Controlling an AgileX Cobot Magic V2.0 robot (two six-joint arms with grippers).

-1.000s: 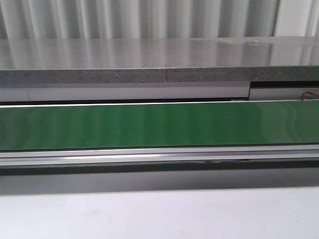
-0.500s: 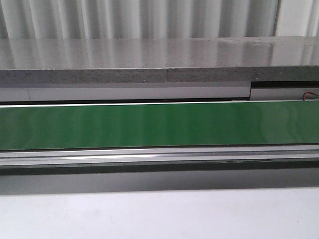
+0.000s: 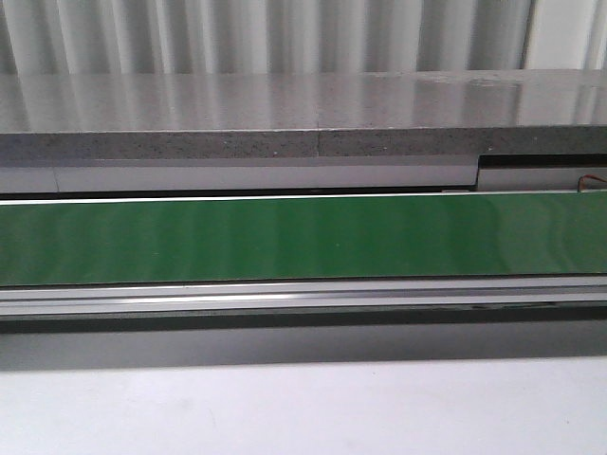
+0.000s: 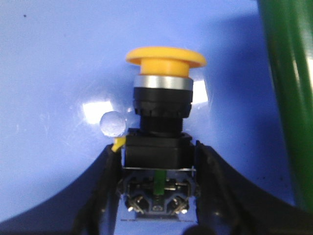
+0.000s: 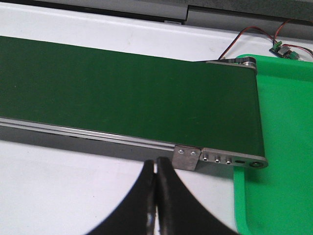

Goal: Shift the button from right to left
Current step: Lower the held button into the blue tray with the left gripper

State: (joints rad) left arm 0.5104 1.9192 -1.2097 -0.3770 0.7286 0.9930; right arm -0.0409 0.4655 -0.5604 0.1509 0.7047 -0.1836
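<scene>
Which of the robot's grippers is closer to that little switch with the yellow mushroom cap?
Left. The left gripper is clamped on the yellow-capped push-button switch; the right gripper is shut, empty, by the green conveyor belt.

Front and right wrist views — shared green belt (image 3: 303, 237); left wrist close-up

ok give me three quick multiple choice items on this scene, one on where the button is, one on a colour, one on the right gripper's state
1. Where is the button?
A. on the green belt
B. between the left gripper fingers
C. in the green tray

2. What colour is its cap?
A. red
B. yellow-orange
C. white

3. The right gripper is:
A. shut, empty
B. wide open
C. holding a wire

Key: 1 B, the black fingers flank its body above a blue surface. 2 B, the mushroom cap shows yellow-orange. 3 A, its fingertips meet with nothing between, near the conveyor belt.
</scene>
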